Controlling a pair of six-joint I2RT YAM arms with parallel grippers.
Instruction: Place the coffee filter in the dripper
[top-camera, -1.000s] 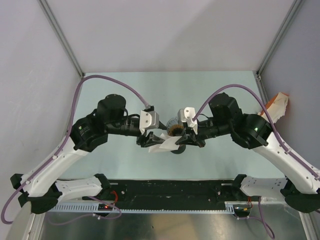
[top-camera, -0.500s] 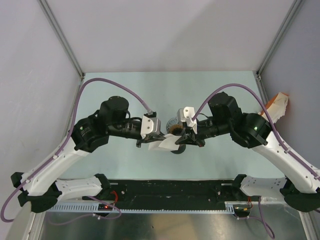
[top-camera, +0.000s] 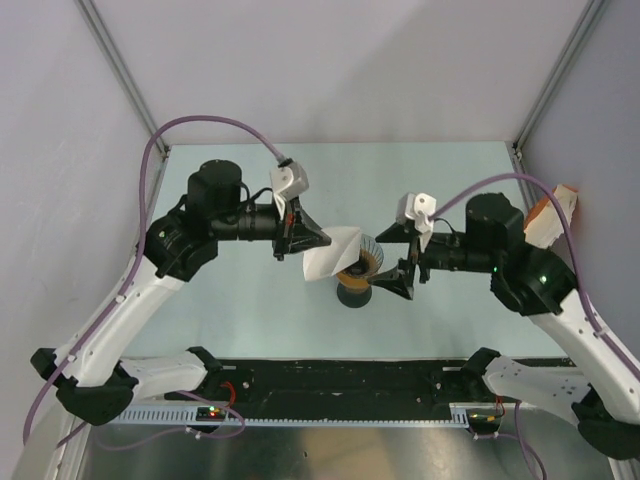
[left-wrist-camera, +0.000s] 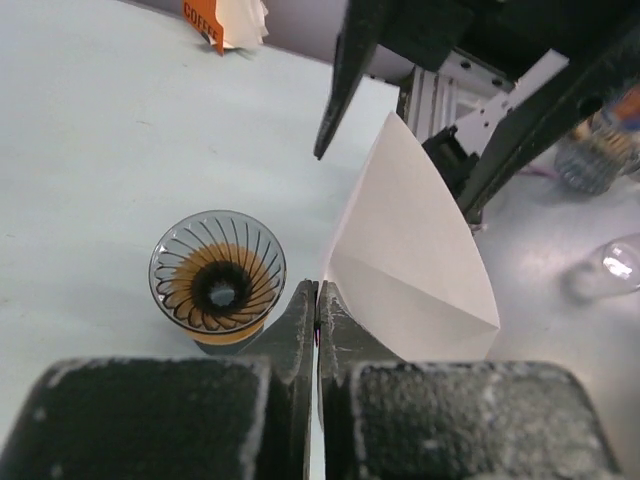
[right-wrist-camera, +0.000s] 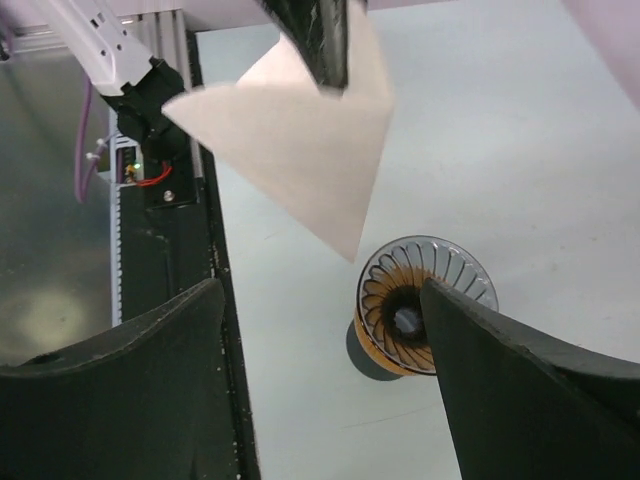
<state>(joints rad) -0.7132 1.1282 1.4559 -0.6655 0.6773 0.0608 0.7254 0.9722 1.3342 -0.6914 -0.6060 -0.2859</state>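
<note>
Pale green table (top-camera: 450, 180), grey walls (top-camera: 350, 70).
Centre frame: left tool (top-camera: 318, 240) pinches white paper coffee filter (top-camera: 335, 252) near clear ribbed dripper (top-camera: 362, 262); right tool (top-camera: 395, 283) wide.

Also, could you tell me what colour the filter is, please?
Plain white filter, clearest in left wrist view.

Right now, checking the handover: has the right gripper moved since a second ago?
Yes. The right gripper, now open, has pulled back rightward from the dripper; the left gripper holds the coffee filter.
</note>
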